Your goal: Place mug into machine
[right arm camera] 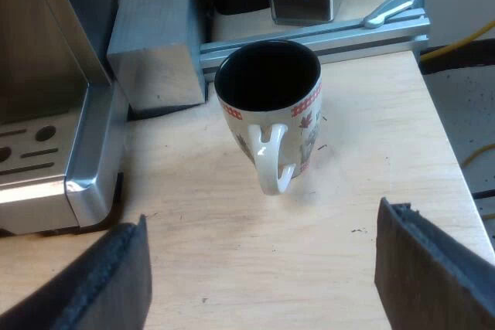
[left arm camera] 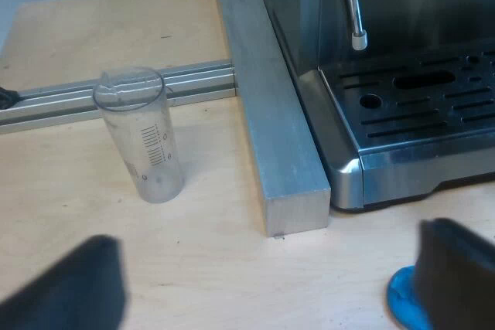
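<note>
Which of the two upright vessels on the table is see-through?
The measuring glass, clear with a printed scale. The mug is opaque: patterned outside, dark inside, with a white handle.

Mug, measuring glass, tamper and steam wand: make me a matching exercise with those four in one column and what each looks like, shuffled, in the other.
Column one
1. mug
2. measuring glass
3. tamper
4. steam wand

Column two
A. clear, with a printed scale
B. blue
C. white handle, dark inside
D. metal tube with a white tip, over the drip tray

Pairs: 1-C, 2-A, 3-B, 4-D
</note>
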Tool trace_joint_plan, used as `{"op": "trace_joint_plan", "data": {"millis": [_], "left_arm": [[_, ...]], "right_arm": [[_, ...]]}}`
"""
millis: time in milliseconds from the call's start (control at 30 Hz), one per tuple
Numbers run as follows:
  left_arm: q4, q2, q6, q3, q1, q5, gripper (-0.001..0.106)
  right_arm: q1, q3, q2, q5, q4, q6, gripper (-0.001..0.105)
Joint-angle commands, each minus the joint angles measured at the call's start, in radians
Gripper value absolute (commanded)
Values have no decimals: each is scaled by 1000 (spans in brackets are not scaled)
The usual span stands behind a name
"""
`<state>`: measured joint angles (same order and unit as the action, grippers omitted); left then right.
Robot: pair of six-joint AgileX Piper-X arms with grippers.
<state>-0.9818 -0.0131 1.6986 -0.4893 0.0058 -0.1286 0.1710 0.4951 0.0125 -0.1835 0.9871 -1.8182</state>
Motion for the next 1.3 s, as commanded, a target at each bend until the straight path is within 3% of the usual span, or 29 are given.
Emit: {"op": "trace_joint_plan", "data": {"millis": [33, 233, 467, 600, 700, 833, 900, 1000, 1067, 1300], "left_arm": [[18, -120, 12, 3, -10, -11, 95], [18, -88, 12, 3, -60, 0, 98], [35, -88, 12, 3, -61, -4, 98], [37, -88, 19, 3, -61, -4, 98], [37, -88, 25, 3, -61, -4, 98], [39, -88, 25, 3, -61, -7, 98], [55, -88, 56, 3, -88, -90, 98], [58, -88, 56, 3, -118, -125, 98], [75, -21, 73, 3, -212, -221, 98], [150, 131, 64, 3, -363, -314, 98]], "right_arm": [[-2, 5, 40, 1, -11, -11, 63], [-2, 6, 35, -1, -8, -11, 63], [-4, 17, 35, -31, 13, -11, 63], [-38, 24, 21, -31, 28, -29, 63], [-97, 36, -9, -24, 52, -80, 63], [-164, 50, -49, -22, 74, -80, 63], [-164, 50, -49, -22, 74, -80, 63], [-236, 88, -127, 36, 141, -115, 63], [-270, 113, -194, 68, 182, -118, 63], [-316, 130, -353, 68, 176, -150, 63]]}}
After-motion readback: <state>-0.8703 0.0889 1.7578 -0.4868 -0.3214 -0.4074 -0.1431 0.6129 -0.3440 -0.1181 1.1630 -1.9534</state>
